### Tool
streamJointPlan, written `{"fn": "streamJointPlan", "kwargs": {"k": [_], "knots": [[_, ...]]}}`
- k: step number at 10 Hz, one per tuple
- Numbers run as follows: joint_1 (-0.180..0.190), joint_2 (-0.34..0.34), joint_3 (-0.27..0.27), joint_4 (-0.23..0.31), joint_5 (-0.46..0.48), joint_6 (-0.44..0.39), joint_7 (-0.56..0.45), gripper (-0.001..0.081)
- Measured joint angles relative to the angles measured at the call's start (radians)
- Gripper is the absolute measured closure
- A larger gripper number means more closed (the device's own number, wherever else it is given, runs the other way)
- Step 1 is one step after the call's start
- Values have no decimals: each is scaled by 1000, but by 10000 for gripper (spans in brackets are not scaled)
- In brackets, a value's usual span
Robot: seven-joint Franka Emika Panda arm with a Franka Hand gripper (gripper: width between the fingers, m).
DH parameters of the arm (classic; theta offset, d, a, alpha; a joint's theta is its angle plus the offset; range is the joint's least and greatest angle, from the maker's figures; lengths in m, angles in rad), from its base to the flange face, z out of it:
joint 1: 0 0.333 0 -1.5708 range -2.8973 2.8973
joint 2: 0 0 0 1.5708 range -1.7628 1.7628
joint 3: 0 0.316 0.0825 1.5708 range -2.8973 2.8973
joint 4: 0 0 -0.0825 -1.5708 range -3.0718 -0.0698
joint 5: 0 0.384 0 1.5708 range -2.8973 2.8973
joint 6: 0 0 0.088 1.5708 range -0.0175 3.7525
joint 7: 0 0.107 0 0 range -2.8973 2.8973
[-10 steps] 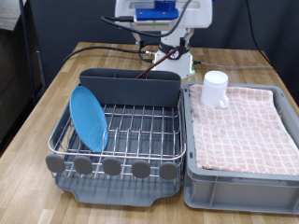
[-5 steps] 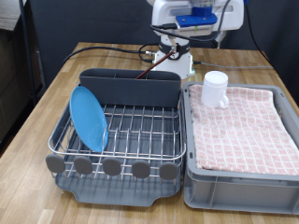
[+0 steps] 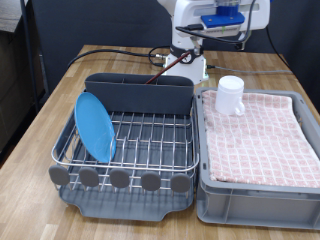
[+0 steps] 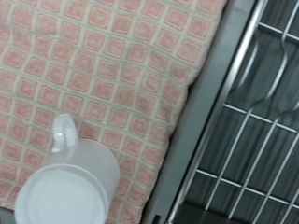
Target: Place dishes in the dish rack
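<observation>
The light-blue plate (image 3: 95,127) already stands on edge in the dish rack (image 3: 150,150); the white mug (image 4: 67,191) sits on the pink checkered cloth (image 3: 260,140) — not racked. No spoon shows. The hand is open.

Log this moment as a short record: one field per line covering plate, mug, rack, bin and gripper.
plate: light-blue plate standing on edge in the rack, at the exterior view's left
mug: white mug upside down on the checkered cloth, handle showing in the wrist view
rack: wire rack on a dark grey tray, caddy along its far side
bin: grey bin beside the rack, at the exterior view's right
gripper: open; arm raised at the exterior view's top
</observation>
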Motion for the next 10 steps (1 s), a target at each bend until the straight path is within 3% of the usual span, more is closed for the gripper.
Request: {"fn": "streamJointPlan", "kwargs": {"k": [4, 7, 10], "knots": [[34, 14, 61, 13, 25, -2, 68, 4], [37, 13, 116, 14, 23, -5, 169, 4], [37, 11, 149, 21, 22, -15, 191, 4]]}}
